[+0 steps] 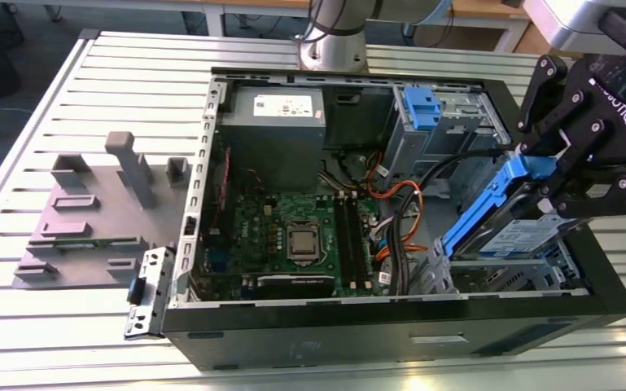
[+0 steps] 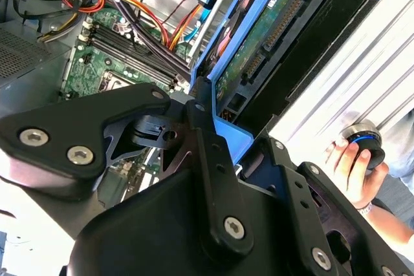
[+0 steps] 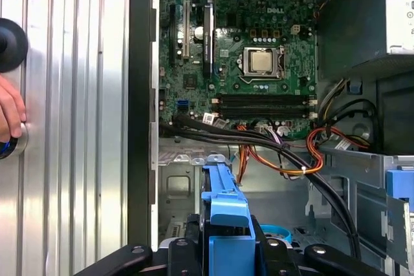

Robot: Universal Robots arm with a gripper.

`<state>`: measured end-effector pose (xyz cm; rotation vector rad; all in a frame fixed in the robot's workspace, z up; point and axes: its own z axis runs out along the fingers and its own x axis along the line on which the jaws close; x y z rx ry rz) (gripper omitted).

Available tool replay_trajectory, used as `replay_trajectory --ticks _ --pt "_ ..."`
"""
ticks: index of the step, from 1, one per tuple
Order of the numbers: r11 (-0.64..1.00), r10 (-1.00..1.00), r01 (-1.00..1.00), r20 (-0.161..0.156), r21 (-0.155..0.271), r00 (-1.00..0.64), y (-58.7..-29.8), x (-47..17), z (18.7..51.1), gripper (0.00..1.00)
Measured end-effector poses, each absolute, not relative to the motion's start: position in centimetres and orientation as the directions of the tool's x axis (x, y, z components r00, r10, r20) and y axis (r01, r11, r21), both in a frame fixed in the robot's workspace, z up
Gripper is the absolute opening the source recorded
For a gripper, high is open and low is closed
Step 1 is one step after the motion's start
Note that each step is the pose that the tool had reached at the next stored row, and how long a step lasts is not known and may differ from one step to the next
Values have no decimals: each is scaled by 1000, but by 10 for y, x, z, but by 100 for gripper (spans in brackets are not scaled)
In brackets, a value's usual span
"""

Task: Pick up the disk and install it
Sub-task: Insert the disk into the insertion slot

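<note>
The disk [image 1: 511, 230] is a silver drive in a blue carrier frame. It hangs tilted, handle end up, over the drive bay at the front corner of the open computer case [image 1: 400, 330], on the exterior view's right. My gripper [image 1: 549, 181] is shut on the blue frame's upper end. In the second wrist view the disk [image 2: 262, 37] shows its connector edge beyond the black fingers [image 2: 206, 135]. The first wrist view has the blue carrier [image 3: 223, 201] standing out from the gripper [image 3: 226, 250] above the bay floor.
Inside the case lie the motherboard [image 1: 291, 236], a grey power-supply box [image 1: 274, 122], orange and black cables [image 1: 391, 204] beside the bay, and a blue caddy [image 1: 422, 106]. A grey fixture [image 1: 95, 212] sits on the slatted table. A person's hand [image 2: 352, 166] holds a knob outside the case.
</note>
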<state>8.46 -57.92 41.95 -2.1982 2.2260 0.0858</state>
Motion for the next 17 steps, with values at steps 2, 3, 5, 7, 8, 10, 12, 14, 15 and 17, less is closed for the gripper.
replay_trajectory --ticks 2,3,5,7,8,10,12,14,15,17 --pt "12 -999 -999 -47 31 -13 -579 85 418 37" --pt "12 -999 -999 -47 31 -13 -579 85 417 37" --pt "12 -999 -999 -47 31 -13 -580 85 416 37" --pt "12 -999 -999 -47 31 -13 -580 85 415 37" --pt "12 -999 -999 -47 31 -13 -580 85 414 37" --pt "12 -999 -999 -47 31 -13 -580 85 413 37" --pt "12 -999 -999 -47 31 -13 -580 85 412 37" --pt "12 -999 -999 -47 31 -13 -580 85 410 37" --pt "12 -999 -999 -47 31 -13 -580 85 410 37" --pt "12 -999 -999 -47 31 -13 -580 85 409 37"
